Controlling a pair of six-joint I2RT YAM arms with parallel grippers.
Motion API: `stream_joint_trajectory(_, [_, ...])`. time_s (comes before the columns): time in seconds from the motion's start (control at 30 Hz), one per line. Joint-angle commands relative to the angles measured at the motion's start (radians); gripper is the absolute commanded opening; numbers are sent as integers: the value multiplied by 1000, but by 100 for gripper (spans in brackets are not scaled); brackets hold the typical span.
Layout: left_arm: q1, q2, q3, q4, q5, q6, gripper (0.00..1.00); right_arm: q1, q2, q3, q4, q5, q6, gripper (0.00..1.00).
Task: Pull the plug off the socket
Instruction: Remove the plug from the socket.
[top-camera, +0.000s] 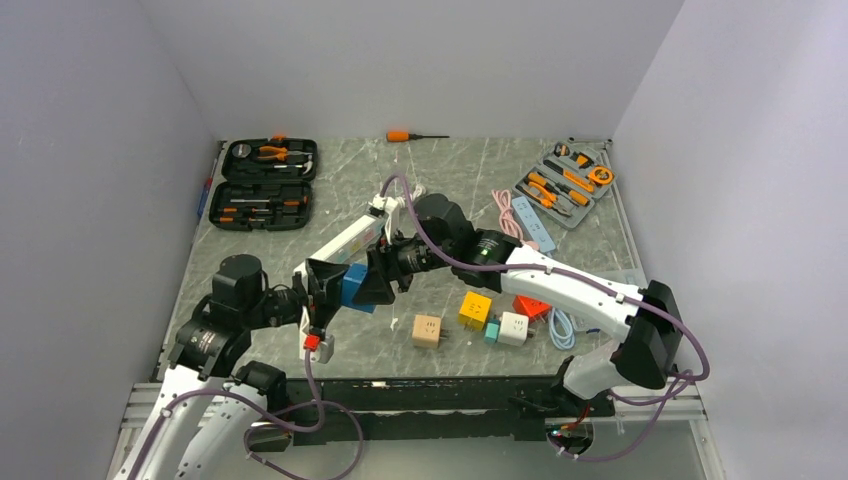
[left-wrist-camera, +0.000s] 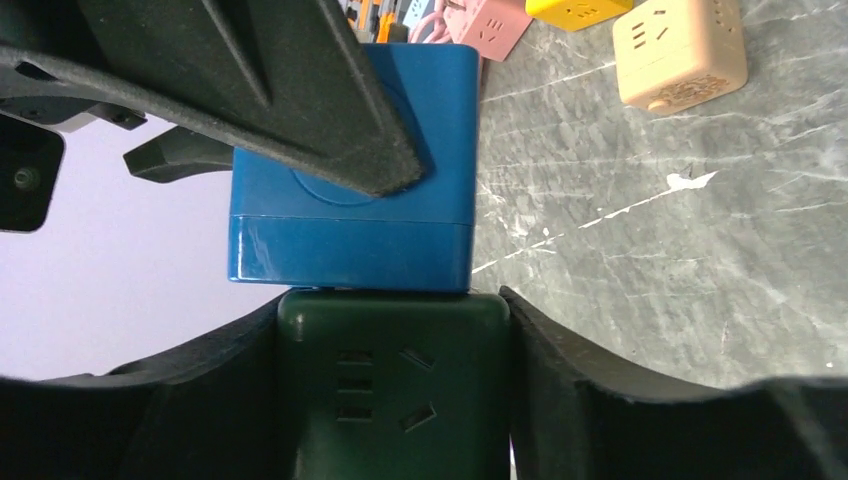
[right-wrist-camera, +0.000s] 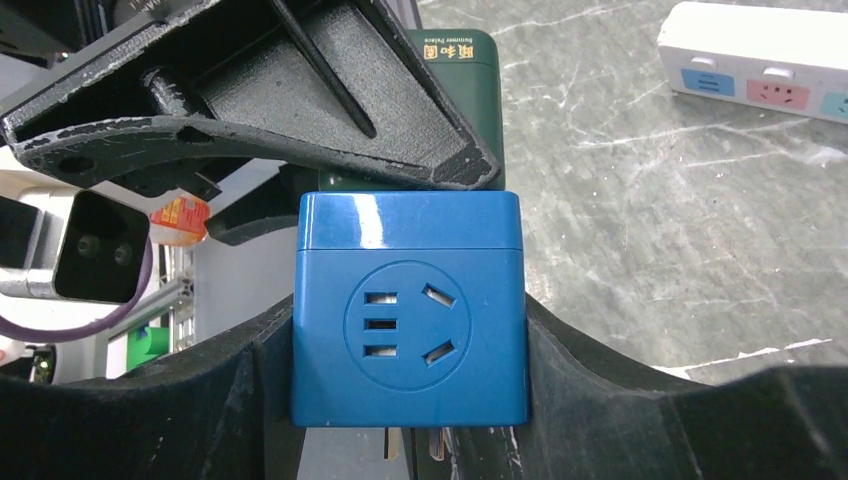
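Note:
A blue socket cube (right-wrist-camera: 410, 310) and a dark green plug cube (left-wrist-camera: 390, 390) sit joined face to face, held above the table between both arms. My right gripper (right-wrist-camera: 410, 350) is shut on the blue cube's sides. Two metal prongs (right-wrist-camera: 440, 445) show below the blue cube's lower edge. My left gripper (left-wrist-camera: 392, 320) has both fingers against the green cube's sides. In the top view the blue cube (top-camera: 356, 285) shows between my left gripper (top-camera: 325, 283) and right gripper (top-camera: 380, 278); the green cube is hidden there.
Beige (top-camera: 428, 330), yellow (top-camera: 475, 308), white (top-camera: 513, 328) and red (top-camera: 530, 307) cubes lie right of the grippers. A white power strip (top-camera: 350, 240) lies behind them. A black tool case (top-camera: 265, 183), a grey tool tray (top-camera: 565, 185) and a screwdriver (top-camera: 415, 135) are at the back.

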Motion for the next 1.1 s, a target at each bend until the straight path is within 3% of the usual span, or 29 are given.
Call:
stream_joint_trajectory(0.0, [-28, 27, 7, 52, -61, -43, 59, 5, -21, 22, 78, -23, -24, 0])
stream_joint_trajectory(0.13, [-47, 39, 19, 77, -86, -75, 17, 5, -30, -5, 79, -24, -31, 0])
stream_joint_trajectory(0.17, [-54, 40, 20, 89, -93, -89, 10, 5, -27, -7, 73, -24, -37, 0])
stream_joint_trajectory(0.23, [-70, 42, 22, 96, -107, -86, 1, 5, -15, -6, 61, -28, -48, 11])
stream_joint_trajectory(0.3, [-87, 44, 26, 98, -119, -84, 0, 4, 3, -2, 57, -41, -53, 42])
stream_joint_trajectory(0.4, [-111, 48, 32, 101, -134, -79, 0, 4, 40, 16, 49, -79, -61, 68])
stream_joint_trajectory(0.67, [-156, 42, 31, 88, -165, -46, 0, 4, 86, 28, 63, -141, -61, 75])
stream_joint_trajectory(0.77, [-161, 45, 35, 78, -173, -41, 0, 4, 87, 20, 60, -140, -63, 70])
stream_joint_trajectory(0.9, [-163, 39, 22, 63, -179, -4, 0, 5, 87, 16, 54, -135, -61, 33])
stream_joint_trajectory(1.07, [-166, 30, -1, 44, -199, 57, 0, 4, 68, 13, 22, -124, -79, 0])
